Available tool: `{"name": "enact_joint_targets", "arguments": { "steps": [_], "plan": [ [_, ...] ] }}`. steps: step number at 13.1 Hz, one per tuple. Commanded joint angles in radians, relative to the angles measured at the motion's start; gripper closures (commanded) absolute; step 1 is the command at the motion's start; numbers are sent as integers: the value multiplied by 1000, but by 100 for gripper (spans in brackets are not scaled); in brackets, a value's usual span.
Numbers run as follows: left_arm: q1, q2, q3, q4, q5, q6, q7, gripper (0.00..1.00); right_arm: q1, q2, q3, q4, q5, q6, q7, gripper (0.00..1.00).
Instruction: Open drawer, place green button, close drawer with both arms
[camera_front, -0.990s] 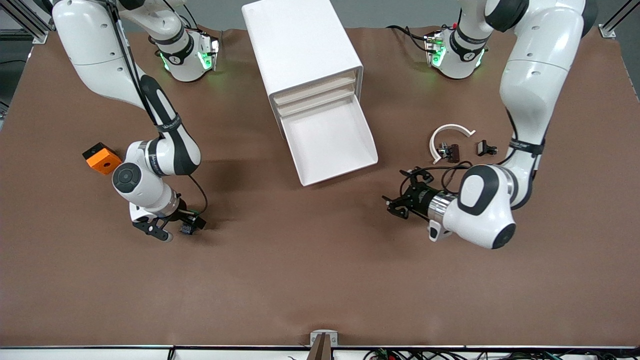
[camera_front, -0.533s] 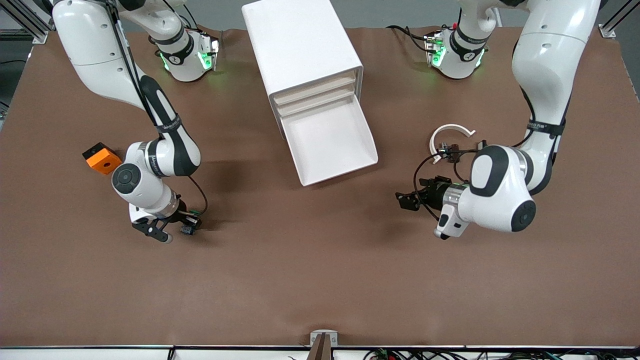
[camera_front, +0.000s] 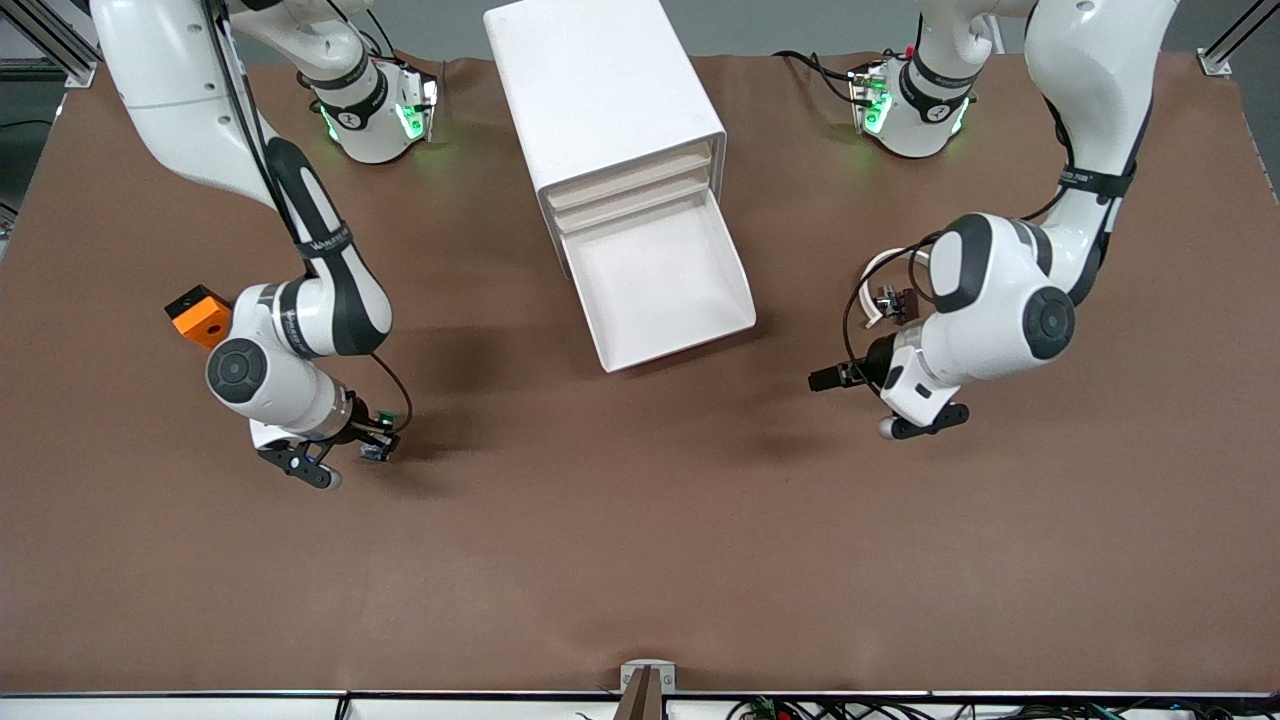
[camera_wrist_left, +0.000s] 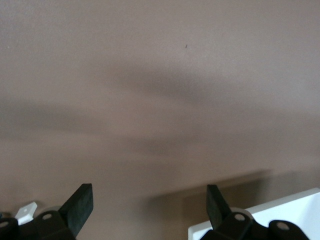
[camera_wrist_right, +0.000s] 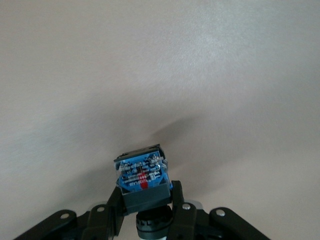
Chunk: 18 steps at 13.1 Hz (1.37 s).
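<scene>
The white cabinet (camera_front: 600, 90) stands at mid-table with its lowest drawer (camera_front: 660, 275) pulled out and empty. My right gripper (camera_front: 368, 442) is shut on the button (camera_front: 374, 453) and holds it low over the bare brown mat, toward the right arm's end of the table. In the right wrist view the gripper (camera_wrist_right: 146, 202) clamps the button's (camera_wrist_right: 142, 175) dark blue-grey block, with the black barrel below it. My left gripper (camera_front: 826, 379) is open and empty over the mat beside the drawer. In the left wrist view the gripper (camera_wrist_left: 148, 205) shows the drawer's corner (camera_wrist_left: 285, 215).
An orange block with a hole (camera_front: 203, 315) lies beside the right arm's elbow. A white curved ring (camera_front: 872, 275) and small black clips (camera_front: 893, 300) lie partly hidden under the left arm's wrist. A brown mat (camera_front: 640, 540) covers the table.
My left arm has swung away from the drawer toward its own end of the table and turned its wrist, now covering the ring. My right gripper has shifted slightly and just closed on the button.
</scene>
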Motion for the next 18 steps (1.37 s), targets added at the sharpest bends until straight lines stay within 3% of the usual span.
{"name": "enact_joint_targets", "arguments": {
  "steps": [1,6,7,10,14,18],
  "plan": [
    [-26,-41,-4,-50,69,77,6,0,70,-105,-2,10,17,-127,175,100],
    [-111,26,8,44,75,85,-18,0,247,-201,-2,38,17,-212,611,100],
    [-104,36,6,67,119,85,-24,0,276,-213,-2,55,17,-245,680,100],
    [-133,74,6,74,228,88,-176,0,371,-218,-2,136,17,-336,883,100],
    [-156,138,3,130,355,90,-336,0,506,-208,-5,144,0,-338,1124,100],
    [-159,140,-3,146,365,88,-339,0,580,-196,-3,141,-6,-330,1296,100]
  ]
}}
